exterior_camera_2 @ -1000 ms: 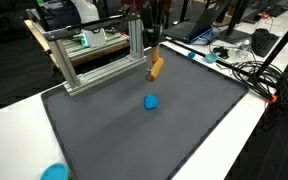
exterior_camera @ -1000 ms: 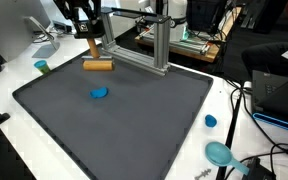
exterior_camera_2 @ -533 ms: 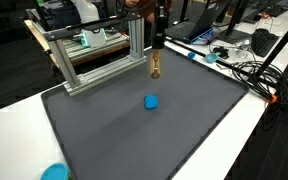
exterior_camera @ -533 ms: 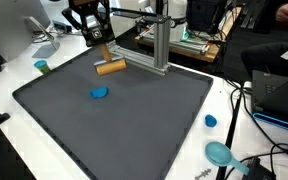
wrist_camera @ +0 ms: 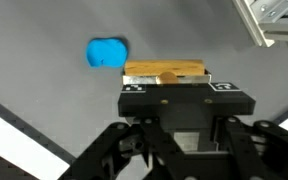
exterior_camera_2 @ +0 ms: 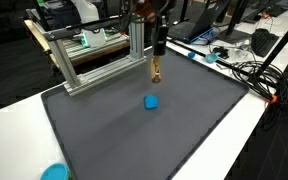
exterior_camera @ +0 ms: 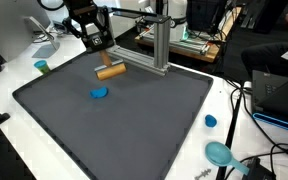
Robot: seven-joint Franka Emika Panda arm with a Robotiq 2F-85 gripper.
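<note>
My claw (exterior_camera: 96,39) is closed about halfway onto one wooden tool with a handle (exterior_camera: 110,71), with the fingers pressed against its sides. The tool hangs just above the back part of the dark mat (exterior_camera: 134,130), near the aluminium frame (exterior_camera: 160,45).

Orientation: in the wrist view the tool head's (wrist_camera: 164,72) long axis runs straight across the picture, left to right, crosswise to my fingers. In an exterior view it lies near level, with the end toward the frame slightly higher.

Count:
- Wooden tool: one.
- Blue block (exterior_camera: 99,93): one, flat on the mat, near the tool and apart from it.
- Frame: one.
- Small blue cap (exterior_camera: 211,121): one, off the mat.
- Teal scoop (exterior_camera: 220,153): one.
- Green cup (exterior_camera: 42,67): one.
</note>
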